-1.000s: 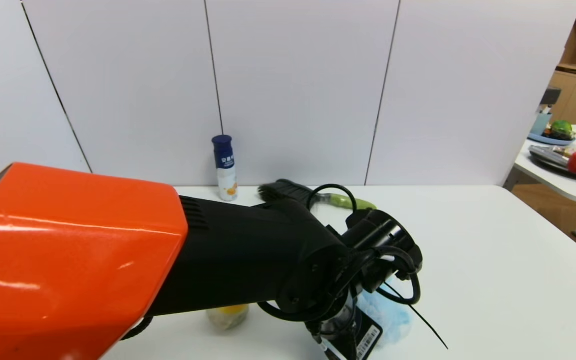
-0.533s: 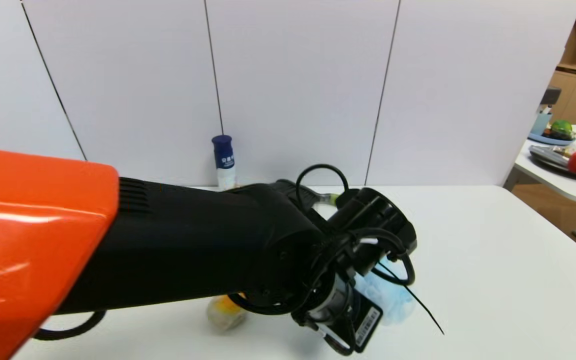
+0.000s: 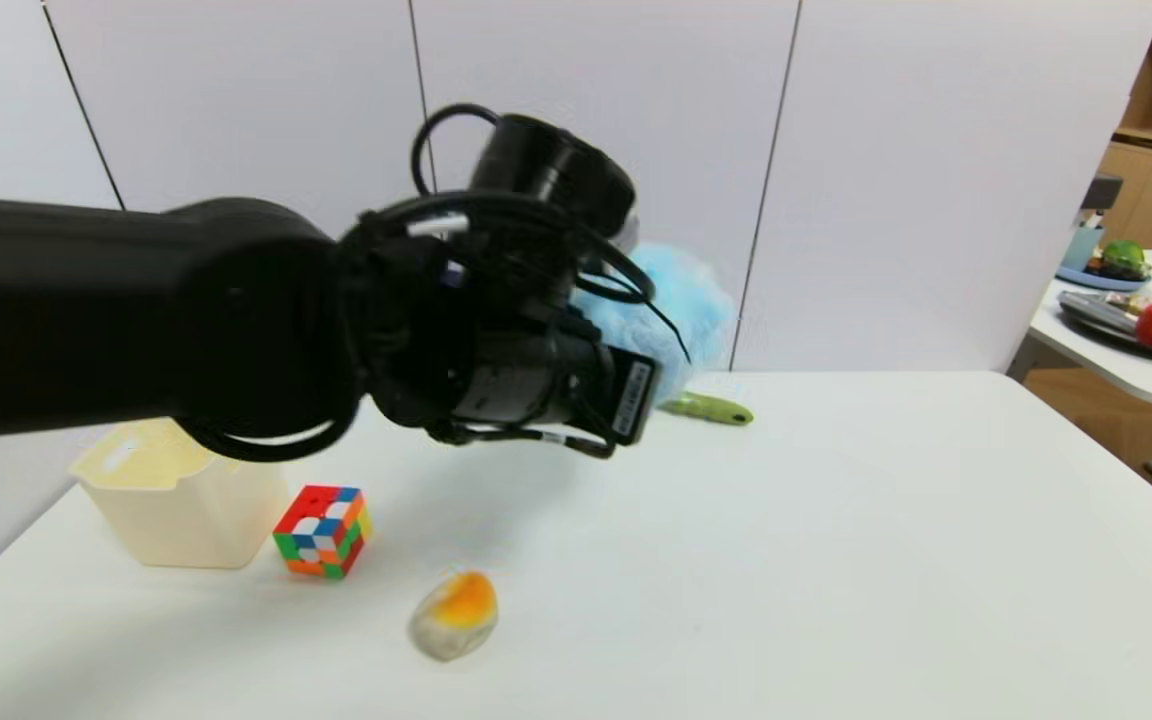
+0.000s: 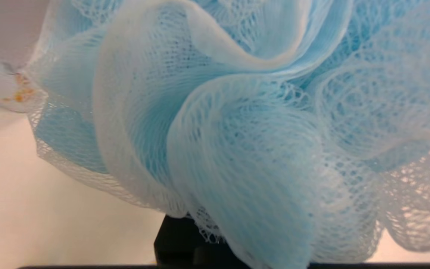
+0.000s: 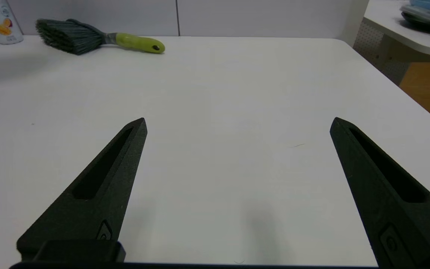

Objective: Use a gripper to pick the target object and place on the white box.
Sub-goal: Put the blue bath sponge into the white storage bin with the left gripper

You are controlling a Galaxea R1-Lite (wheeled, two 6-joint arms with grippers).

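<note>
Hiding its own fingers (pinched on the pouf [image 3: 681,300]), left gripper [image 3: 626,335] hangs high; right gripper [image 5: 237,127] gapes.

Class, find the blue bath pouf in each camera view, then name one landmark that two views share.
Head view: bath pouf in mid-air at upper centre, beyond the left hand.
Left wrist view: bath pouf fills most of the picture.
Right wrist view: not in it.
Shared landmark: green brush handle.
</note>
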